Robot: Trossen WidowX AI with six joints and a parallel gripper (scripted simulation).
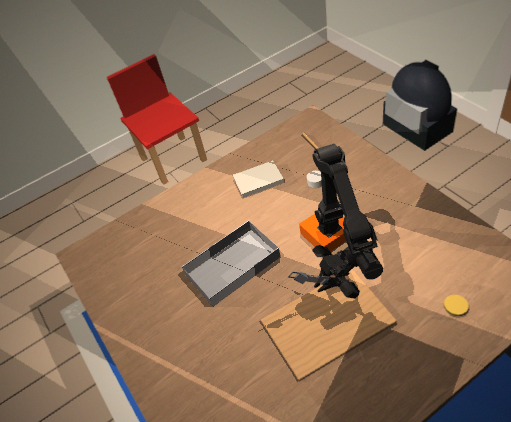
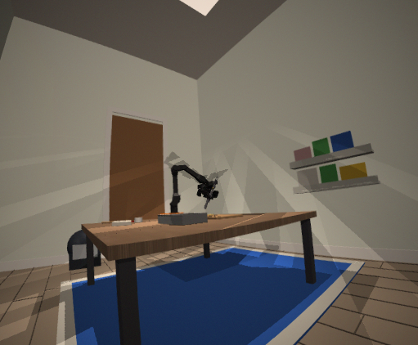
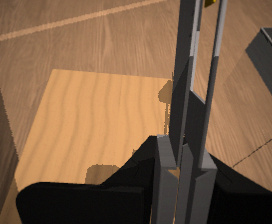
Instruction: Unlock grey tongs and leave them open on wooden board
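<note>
My gripper [image 1: 322, 283] [image 2: 210, 191] [image 3: 166, 142] is shut on the grey tongs [image 1: 301, 276] [image 2: 206, 203] [image 3: 180, 90] and holds them in the air above the inner edge of the wooden board [image 1: 304, 355] [image 2: 229, 216] [image 3: 97, 115]. In the exterior view the tongs are steeply tilted, with one end low, pointing down. Their two arms lie close together, with a narrow gap, and a small yellow part shows between them at the top of the wrist view. The roasting tin [image 1: 261, 266] [image 2: 191, 218] [image 3: 265, 54] stands apart from the tongs.
The orange arm base [image 1: 310, 232] stands behind the board. A cream block [image 1: 259, 177], a white round pot [image 1: 314, 179] and a thin wooden handle [image 1: 310, 140] are farther back. A yellow disc [image 1: 456, 305] lies to the right on the table [image 1: 214, 345].
</note>
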